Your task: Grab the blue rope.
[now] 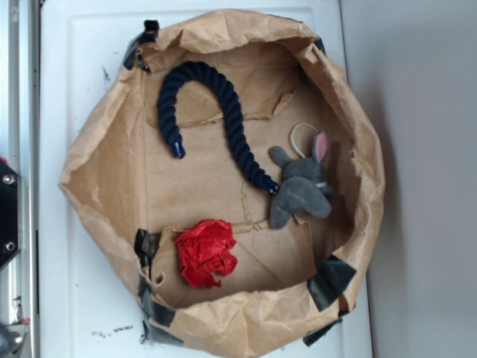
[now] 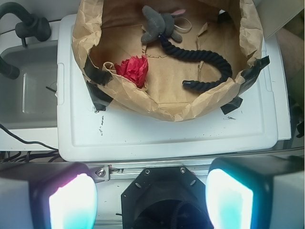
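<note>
The fingers (image 2: 151, 200) were recorded at the bottom edge of the wrist view, one pad (image 2: 72, 202) glowing pinkish to cyan and the other a paler cyan, set wide apart with nothing between them. They were found parted and gripping nothing, held well short of every object. No part of them was seen in the exterior view.

Just beyond the fingers a white tray (image 2: 167, 133) was noted, lying flat. On it a crumpled brown paper bag (image 2: 171, 107), rolled down into an open basin, was observed, with strips of black tape (image 2: 97, 76) at its corners.

Inside the bag, nearest the fingers and to one side, a red crumpled ball (image 2: 133, 69) was seen resting against the near wall. To the other side, the blue rope (image 2: 209, 59) was found lying on the bag's floor, bent like a hook. Its short curled end (image 2: 188, 84) pointed back towards the middle of the near wall, and its long run led away from the fingers towards the far wall. It was untouched by the fingers.

Farthest from the fingers a grey plush bunny (image 2: 157, 21) was logged, with pink inner ears. The far end of the rope was seen touching it. A thin pale loop (image 2: 183, 24) lay beside the bunny.

Off the tray, a grey basin and black tubing (image 2: 24, 24) were noted.
</note>
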Controlling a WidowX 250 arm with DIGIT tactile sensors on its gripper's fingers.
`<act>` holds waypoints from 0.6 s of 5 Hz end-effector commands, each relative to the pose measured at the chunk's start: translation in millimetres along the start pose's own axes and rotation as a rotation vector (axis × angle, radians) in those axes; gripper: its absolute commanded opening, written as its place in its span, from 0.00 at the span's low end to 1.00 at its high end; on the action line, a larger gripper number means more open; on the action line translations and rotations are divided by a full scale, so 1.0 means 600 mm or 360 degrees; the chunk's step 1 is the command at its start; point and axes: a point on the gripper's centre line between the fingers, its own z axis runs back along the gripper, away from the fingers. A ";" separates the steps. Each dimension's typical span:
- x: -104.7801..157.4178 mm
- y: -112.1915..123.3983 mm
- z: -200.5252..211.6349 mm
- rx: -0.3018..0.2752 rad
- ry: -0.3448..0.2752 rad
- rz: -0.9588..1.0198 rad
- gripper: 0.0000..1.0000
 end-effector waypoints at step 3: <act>0.152 -0.009 0.037 0.0015 -0.0123 -0.0375 1.00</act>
